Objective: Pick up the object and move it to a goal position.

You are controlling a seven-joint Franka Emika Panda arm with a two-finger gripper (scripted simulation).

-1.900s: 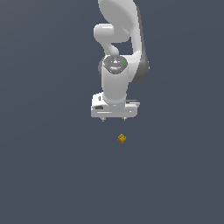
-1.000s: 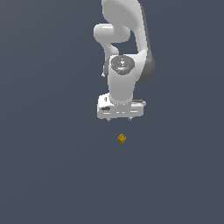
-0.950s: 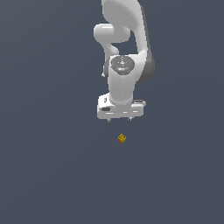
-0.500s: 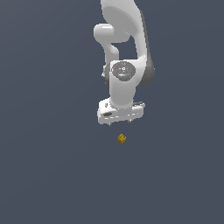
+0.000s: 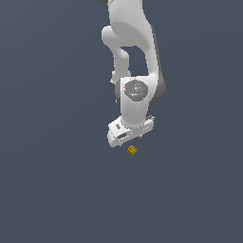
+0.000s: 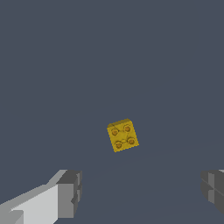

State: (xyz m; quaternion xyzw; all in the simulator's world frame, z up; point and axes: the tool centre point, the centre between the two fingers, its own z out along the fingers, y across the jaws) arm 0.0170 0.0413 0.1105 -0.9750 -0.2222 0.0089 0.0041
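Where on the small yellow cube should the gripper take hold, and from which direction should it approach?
Probably from above, closing on two opposite side faces of the cube. It lies flat and apart from anything else, its studded top face up and turned slightly askew, so the open gripper likely needs rotating to match.

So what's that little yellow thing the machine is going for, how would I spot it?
Find the big white arm hanging over the plain dark grey floor; its gripper hangs at the bottom. Just under it lies a tiny yellow-orange cube with darker round markings, the only coloured thing in sight.
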